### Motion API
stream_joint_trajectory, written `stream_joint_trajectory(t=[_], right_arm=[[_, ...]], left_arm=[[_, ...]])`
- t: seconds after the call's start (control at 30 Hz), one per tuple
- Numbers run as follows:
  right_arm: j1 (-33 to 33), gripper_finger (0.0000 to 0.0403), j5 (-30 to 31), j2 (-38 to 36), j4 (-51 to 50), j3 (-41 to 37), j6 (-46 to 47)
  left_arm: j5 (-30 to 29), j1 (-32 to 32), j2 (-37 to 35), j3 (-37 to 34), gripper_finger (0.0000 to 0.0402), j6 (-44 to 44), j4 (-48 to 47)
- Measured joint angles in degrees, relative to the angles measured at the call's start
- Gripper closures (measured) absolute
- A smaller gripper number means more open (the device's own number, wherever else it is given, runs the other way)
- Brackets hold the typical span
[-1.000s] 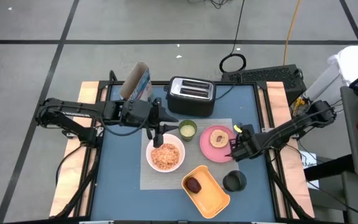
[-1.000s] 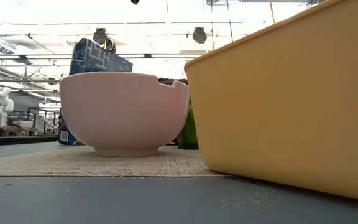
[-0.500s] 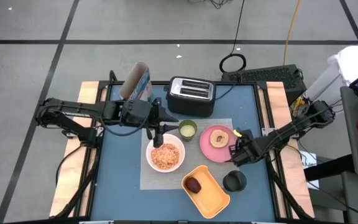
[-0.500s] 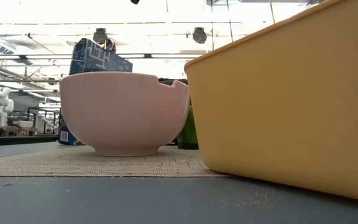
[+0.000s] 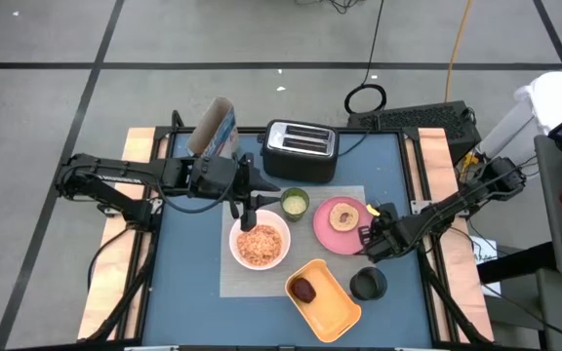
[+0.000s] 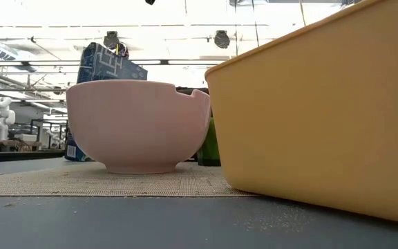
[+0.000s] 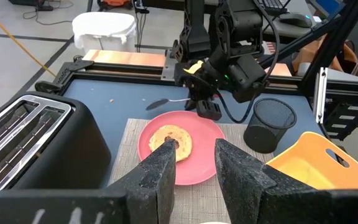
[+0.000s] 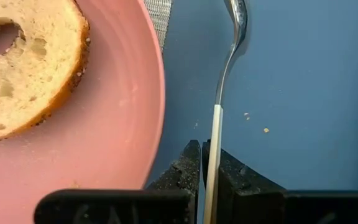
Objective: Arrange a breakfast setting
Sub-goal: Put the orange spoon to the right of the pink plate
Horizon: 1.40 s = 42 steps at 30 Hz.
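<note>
One slim spoon — shiny metal bowl, white handle — sits clamped in the right gripper beside the smooth pink round plate, unmoved; left gripper fingers apart.

Counted on the table are one grey woven rectangular placemat, one white round bowl, one pink round plate, one small pale-green cup, one round toasted bread piece, one orange rectangular tray, one black-and-silver toaster, one black mesh cup, one blue cereal box and one white-handled metal spoon.

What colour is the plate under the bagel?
Pink; the plate shows best in the right wrist view.
</note>
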Motion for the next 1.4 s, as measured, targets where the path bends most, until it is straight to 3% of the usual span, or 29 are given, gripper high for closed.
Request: stream_joint_trajectory(t=[0.3,0.53,1.13,1.4], right_arm=[[0.0,0.0395,-3.0,0.0,3.4,-0.5,-1.2],[0.0,0.0396,-2.7,-0.2,11.3,-5.2,0.4],[0.0,0.0393,-3.9,-1.9,10.8,-5.7,0.3],[0.0,0.0341,-4.1,-1.9,10.2,-5.7,-0.1]], left_arm=[[0.0,0.0,0.0,0.0,0.0284,0.0,0.0],[0.0,0.0,0.0,0.0,0.0284,0.0,0.0],[0.0,0.0,0.0,0.0,0.0284,0.0,0.0],[0.0,0.0,0.0,0.0,0.0284,0.0,0.0]])
